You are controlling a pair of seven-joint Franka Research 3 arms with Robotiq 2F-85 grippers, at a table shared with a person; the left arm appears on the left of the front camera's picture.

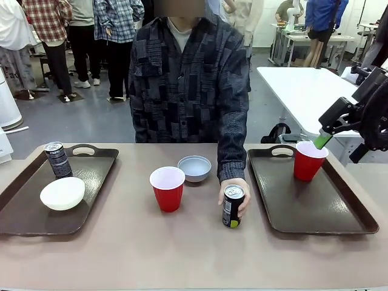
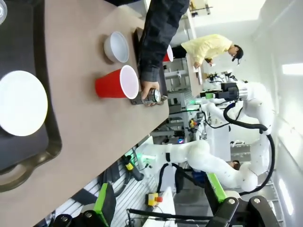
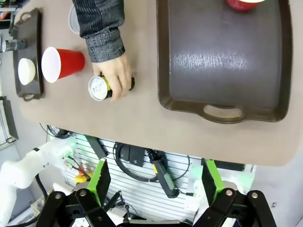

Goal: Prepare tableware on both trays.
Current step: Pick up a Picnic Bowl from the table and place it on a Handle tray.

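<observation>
While hand (image 1: 235,189) holds can (image 1: 233,207), right pincer (image 3: 155,171) agape

On the tabletop (image 1: 121,248), the left dark brown rectangular plastic tray (image 1: 91,176) and the right dark brown rectangular plastic tray (image 1: 315,206) lie well apart. On the left tray, a small black drink can (image 1: 58,159) stands far, with a white round bowl (image 1: 62,193) just before it. Between the trays stands a red plastic cup (image 1: 167,188). A pale grey-blue bowl (image 1: 194,168) is just behind it, to the right. Right of this cup stands a second small black drink can (image 1: 233,207), with the person's hand (image 1: 236,181) on its far side. A second red plastic cup (image 1: 309,160) stands far on the right tray.
</observation>
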